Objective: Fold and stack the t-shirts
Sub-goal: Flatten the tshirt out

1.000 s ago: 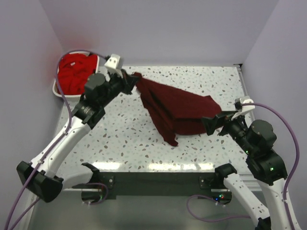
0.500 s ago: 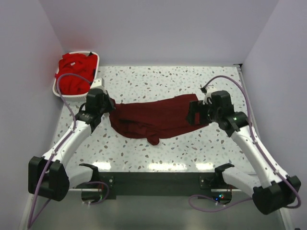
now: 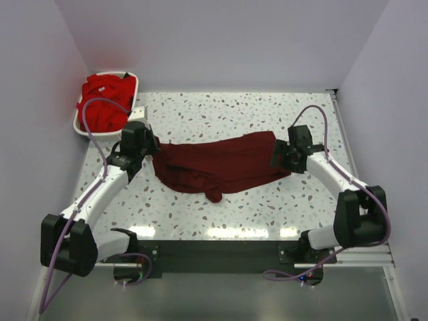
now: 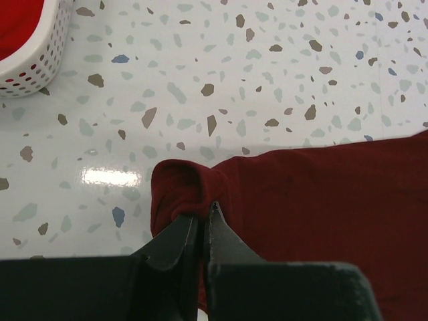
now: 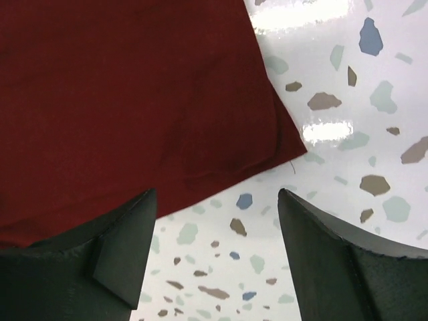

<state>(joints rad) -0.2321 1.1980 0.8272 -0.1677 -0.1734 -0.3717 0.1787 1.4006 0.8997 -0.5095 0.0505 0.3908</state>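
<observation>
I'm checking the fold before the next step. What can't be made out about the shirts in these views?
Top view: the count of red t-shirts in the basket; they are bunched together.
Top view: the maroon t-shirt collar and sleeves, lost in its folds.
Left wrist view: the cloth pinched inside the left end effector, hidden by its fingers.
Right wrist view: most of that shirt, cut off by the frame edges.

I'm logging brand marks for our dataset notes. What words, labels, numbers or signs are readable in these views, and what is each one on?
No text can be read in any view.
Maroon t-shirt: plain cloth, no print or label showing.
Red t-shirts in the white basket: too small in the top view to read any tag.
Table: speckled pattern only, no lettering.
</observation>
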